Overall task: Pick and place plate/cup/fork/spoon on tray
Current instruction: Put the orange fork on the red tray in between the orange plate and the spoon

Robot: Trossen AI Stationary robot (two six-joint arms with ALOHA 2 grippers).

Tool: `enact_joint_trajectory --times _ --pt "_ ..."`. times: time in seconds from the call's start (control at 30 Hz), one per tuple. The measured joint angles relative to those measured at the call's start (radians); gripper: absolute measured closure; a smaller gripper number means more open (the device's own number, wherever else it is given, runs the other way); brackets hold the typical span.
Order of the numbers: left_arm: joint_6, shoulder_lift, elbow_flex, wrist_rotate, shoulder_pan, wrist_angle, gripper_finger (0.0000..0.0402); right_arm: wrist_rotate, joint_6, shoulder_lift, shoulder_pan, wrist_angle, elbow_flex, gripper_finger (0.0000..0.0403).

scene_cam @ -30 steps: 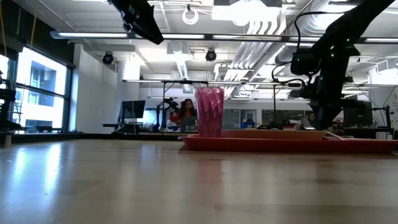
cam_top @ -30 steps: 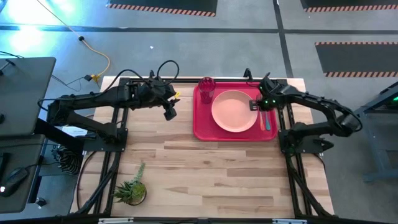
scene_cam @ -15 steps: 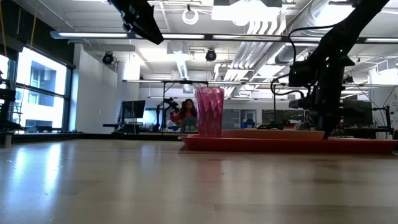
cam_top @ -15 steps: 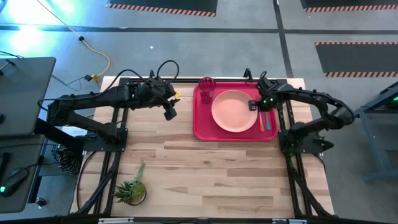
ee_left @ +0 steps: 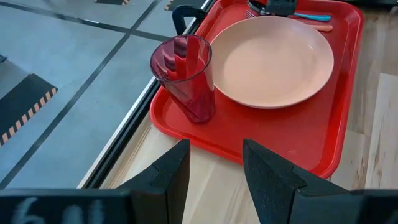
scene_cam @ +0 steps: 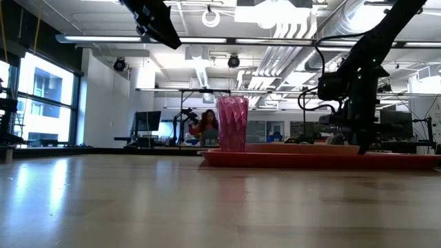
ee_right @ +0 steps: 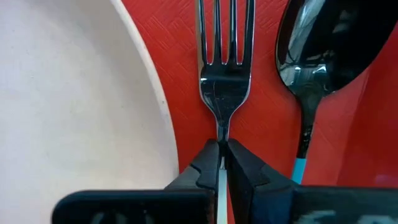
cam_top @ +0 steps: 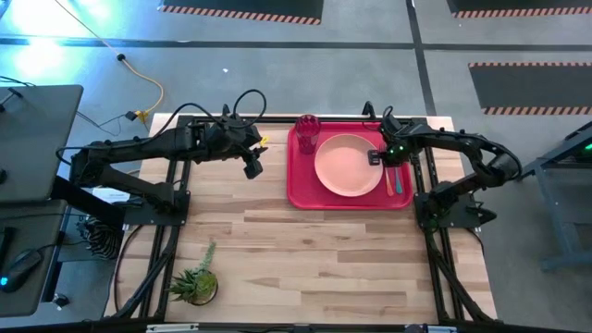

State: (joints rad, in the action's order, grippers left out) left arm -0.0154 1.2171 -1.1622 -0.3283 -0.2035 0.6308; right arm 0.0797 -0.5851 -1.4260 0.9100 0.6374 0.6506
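Fork (ee_right: 224,74) lies flat on tray (cam_top: 305,190), between plate (cam_top: 348,165) rim and spoon (ee_right: 320,56); long axis runs straight ahead of right gripper (ee_right: 221,163), tines pointing away; jaws pinched on fork neck; spoon parallel beside; left gripper (ee_left: 214,163) well off tray's cup (ee_left: 185,74) side, jaws apart, empty; release likely next.

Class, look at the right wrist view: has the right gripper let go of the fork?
No: the right gripper is pinched shut on the fork neck.

right tool (cam_top: 378,157) | shifted slightly left | elbow drawn inward
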Motion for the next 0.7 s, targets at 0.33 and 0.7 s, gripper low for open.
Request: enact_joint_trajectory --times 0.33,0.7 --pt "0.000 0.000 0.000 0.000 0.000 0.000 0.0266 -0.033 -0.026 -0.001 0.000 0.002 0.023 0.0400" --pt "0.000 0.000 0.000 0.000 0.000 0.000 0.0266 -0.060 -0.027 -0.001 0.000 0.011 0.023 0.0370"
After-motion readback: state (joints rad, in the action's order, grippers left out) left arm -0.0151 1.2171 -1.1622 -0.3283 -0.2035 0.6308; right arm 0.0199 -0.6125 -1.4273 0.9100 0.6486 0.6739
